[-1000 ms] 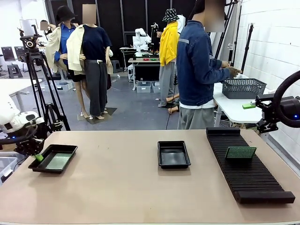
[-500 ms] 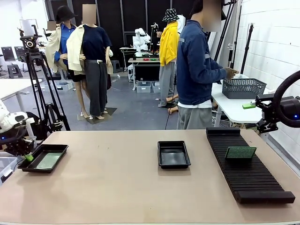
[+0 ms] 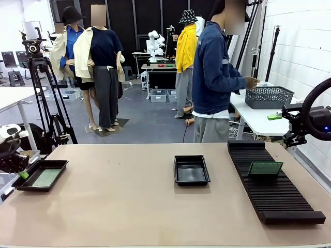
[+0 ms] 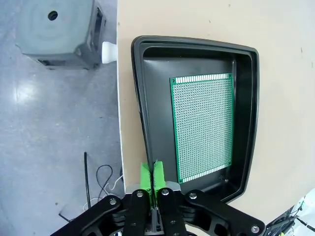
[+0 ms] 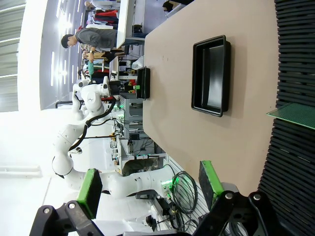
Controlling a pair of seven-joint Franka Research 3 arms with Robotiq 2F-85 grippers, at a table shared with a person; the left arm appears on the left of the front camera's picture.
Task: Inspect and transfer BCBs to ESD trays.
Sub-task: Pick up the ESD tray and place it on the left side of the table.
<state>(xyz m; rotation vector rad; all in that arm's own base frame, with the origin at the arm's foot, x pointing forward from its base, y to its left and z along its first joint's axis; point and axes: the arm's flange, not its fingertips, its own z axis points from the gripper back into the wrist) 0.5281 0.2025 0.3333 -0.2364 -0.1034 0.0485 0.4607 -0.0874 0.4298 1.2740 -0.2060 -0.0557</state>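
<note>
My left gripper (image 3: 23, 174) is shut on the near-left rim of a black ESD tray (image 3: 56, 166) at the table's far left edge. A green BCB (image 3: 45, 177) lies flat inside it. In the left wrist view the green pads (image 4: 146, 175) pinch the tray's rim (image 4: 246, 98) beside the BCB (image 4: 203, 125). A second ESD tray (image 3: 192, 170) sits mid-table with nothing in it. Another BCB (image 3: 265, 168) stands in the ribbed rack (image 3: 274, 191). My right gripper (image 3: 276, 118) hangs open above the table's right side, away from everything; its view shows the empty tray (image 5: 210, 76).
A person in a blue jacket (image 3: 214, 77) stands at the far side, turned to a side table with a mesh basket (image 3: 268, 96). A tripod (image 3: 44, 93) stands beyond the left corner. In the left wrist view the floor lies just past the table edge (image 4: 119, 123).
My left gripper has dragged the tray and its board leftward to the table's left edge. The right arm has stayed still.
</note>
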